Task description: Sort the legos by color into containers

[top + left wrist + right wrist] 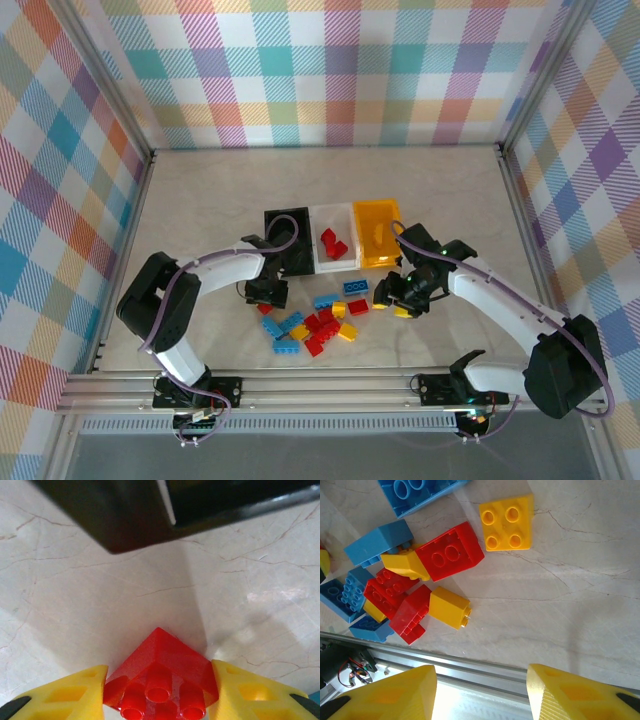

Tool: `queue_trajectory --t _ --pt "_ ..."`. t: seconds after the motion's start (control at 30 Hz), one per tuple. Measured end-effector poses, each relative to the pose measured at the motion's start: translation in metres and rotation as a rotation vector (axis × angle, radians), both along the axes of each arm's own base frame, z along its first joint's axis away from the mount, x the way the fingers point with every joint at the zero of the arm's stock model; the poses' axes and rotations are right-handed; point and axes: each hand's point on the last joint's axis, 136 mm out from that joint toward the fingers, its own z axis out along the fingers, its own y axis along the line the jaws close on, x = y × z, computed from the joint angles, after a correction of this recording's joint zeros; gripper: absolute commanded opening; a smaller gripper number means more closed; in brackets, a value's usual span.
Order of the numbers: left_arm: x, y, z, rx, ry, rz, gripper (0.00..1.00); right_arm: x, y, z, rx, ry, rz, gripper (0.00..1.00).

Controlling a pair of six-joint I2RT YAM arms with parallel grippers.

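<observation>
Left gripper (159, 692): yellow fingers (65, 695) pressed on either flank of a small red studded plastic brick (160, 662), pinching it.
Held brick, position: low over the pale marbled table (70, 600), just before a corner of the black rectangular plastic bin (125, 515). Whether it rests on the table cannot be told.
Right gripper (480, 695): fingers spread, nothing between them, beside the loose heap of red, blue and yellow bricks (410, 590).
Hazard, grip: the brick sits cornerwise between the fingers and may twist out on the lift.
Hazard, missort: the black bin is nearest, yet two red bricks (333, 243) lie in the white rectangular plastic bin (342, 216); an early release would land wrong.
Hazard, collision: the black bin wall is close ahead, and a low carry could shove it.
</observation>
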Motion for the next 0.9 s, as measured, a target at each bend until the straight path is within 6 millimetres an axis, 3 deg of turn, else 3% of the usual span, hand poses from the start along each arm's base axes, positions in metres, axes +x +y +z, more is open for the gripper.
queue_trajectory --t 0.37,0.7,0.9 --pt "0.009 -0.009 0.019 -0.036 -0.031 0.018 0.47 0.001 0.001 0.0 0.003 -0.006 0.0 0.51" --pt "0.045 -0.048 0.105 -0.23 -0.189 0.048 0.49 0.001 -0.001 0.001 0.0 -0.011 -0.001 0.51" --pt "0.082 -0.085 0.135 -0.317 -0.226 0.047 0.49 0.002 -0.005 0.016 -0.007 -0.049 0.0 0.51"
